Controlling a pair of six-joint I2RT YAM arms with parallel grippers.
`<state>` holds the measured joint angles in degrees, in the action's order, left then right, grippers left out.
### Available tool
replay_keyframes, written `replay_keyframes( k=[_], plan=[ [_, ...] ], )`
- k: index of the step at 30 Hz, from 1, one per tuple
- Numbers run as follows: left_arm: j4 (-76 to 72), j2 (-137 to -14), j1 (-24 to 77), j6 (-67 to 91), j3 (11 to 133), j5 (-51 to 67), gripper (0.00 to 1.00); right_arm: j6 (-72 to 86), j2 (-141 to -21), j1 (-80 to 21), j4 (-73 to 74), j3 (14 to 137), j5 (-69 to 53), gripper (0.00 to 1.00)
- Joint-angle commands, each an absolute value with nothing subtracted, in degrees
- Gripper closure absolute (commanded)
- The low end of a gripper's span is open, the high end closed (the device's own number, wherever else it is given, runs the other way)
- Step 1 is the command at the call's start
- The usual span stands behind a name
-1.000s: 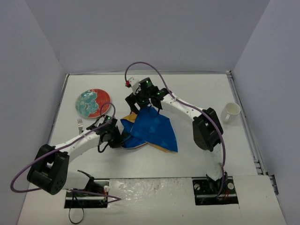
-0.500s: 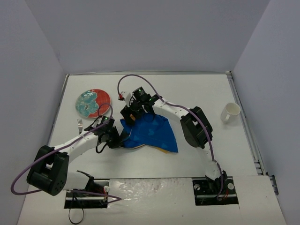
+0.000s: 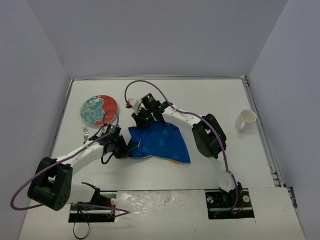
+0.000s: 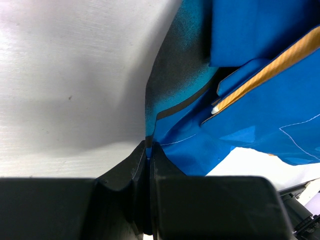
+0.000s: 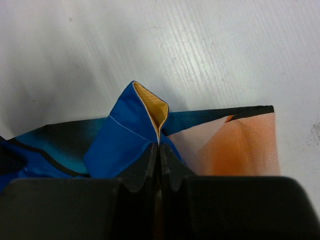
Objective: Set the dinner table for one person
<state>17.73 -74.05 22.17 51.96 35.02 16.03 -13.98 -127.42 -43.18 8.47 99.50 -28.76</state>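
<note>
Top external view gives you the layout: the dinner table (image 3: 210,100) is the broad white top under everything. The blue placemat (image 3: 162,142) lies rumpled and doubled over itself near the table's middle. The plate (image 3: 99,110) sits off the placemat's far-left corner. The fork (image 3: 85,134) lies to the placemat's left, beyond your left arm. The mug (image 3: 246,119) stands well to the placemat's right.

Your left gripper (image 4: 148,150) has its jaws pressed together on the placemat's left edge, low against the tabletop. Your right gripper (image 5: 159,146) is pinched on a raised fold at the placemat's far side. The fold is blue outside with yellow-orange lining showing inside, and no gap shows between the jaws.

I judge the step in hand to be spreading the placemat flat, the first piece of the setting. Plate, fork and mug are not yet on it.

With both grips on the cloth, your next move calls for drawing them apart, lifted just enough that the folded layers fall open rather than drag. Your right grip looks to hold a doubled fold, not a single corner, so expect a crease. You may need to let go and take the placemat's true corner.
</note>
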Motion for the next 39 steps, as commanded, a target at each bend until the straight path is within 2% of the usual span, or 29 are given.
replay_keyframes(
  k=[1,6,11,17,26,29,34,39],
  plan=[
    [17.9,-71.1,21.2,51.1,35.6,15.5,1.00,-15.4,-127.8,-43.5,9.5,101.1,-28.0,1.00],
    [20.6,-69.0,20.6,49.3,36.8,14.9,1.00,-13.5,-124.7,-41.8,9.6,101.2,-26.5,1.00],
    [28.5,-64.6,18.1,42.9,43.0,9.5,1.00,-9.0,-110.6,-34.8,9.4,99.8,-20.1,1.00],
    [38.2,-61.7,13.3,32.7,55.9,3.5,1.00,-0.1,-94.0,-24.1,9.2,93.7,-6.6,1.00],
    [44.2,-59.7,11.5,23.1,76.9,-2.8,1.00,4.4,-71.3,-16.3,11.1,87.1,-0.3,1.00],
    [46.1,-58.7,11.5,21.4,81.4,-4.0,1.00,3.9,-67.7,-15.0,13.4,87.5,1.2,1.00],
    [40.9,-53.8,11.5,16.3,82.0,-10.3,1.00,1.3,-64.9,-14.8,13.6,86.2,3.7,1.00],
    [38.9,-52.0,11.5,13.4,87.7,-9.2,1.00,1.8,-60.7,-14.8,13.5,88.3,2.4,1.00]
  ],
)
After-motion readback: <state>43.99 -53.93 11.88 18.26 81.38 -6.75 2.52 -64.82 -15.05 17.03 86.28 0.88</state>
